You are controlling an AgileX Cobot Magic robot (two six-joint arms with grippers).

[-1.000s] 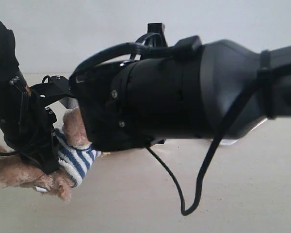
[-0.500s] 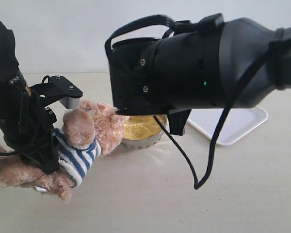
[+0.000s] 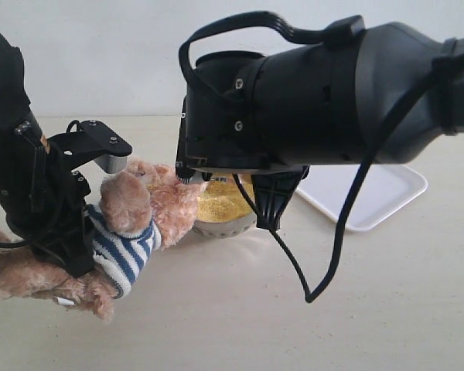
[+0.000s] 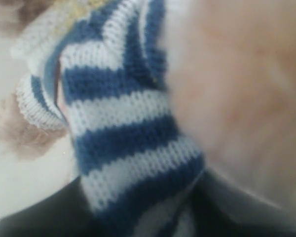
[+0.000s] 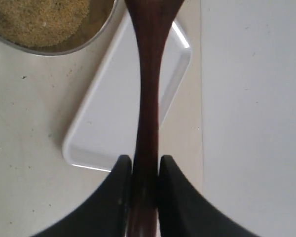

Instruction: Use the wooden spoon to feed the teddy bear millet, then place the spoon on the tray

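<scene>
- Right tool: jaws narrow, its 2 dark fingers clamped on the thin handle of the wooden spoon. Only the right wrist view shows this grip.
- Wooden spoon: in the right wrist view the handle runs above the tray toward the steel bowl, and its oval end is cut off at the frame edge. In the exterior view it is hidden behind the right arm.
- Left tool: closed on the striped shirt of the teddy bear. The left wrist view gives only blurred knit stripes and fur.
- Teddy bear: the exterior view shows it at the left of the counter, propped up, its head just beside the steel bowl.
- Millet: heaped in the steel bowl, seen in both the exterior and right wrist views.
- Tray: 1, flat on the counter, near the bowl on its right. The exterior view shows only part of it behind the right arm.
</scene>
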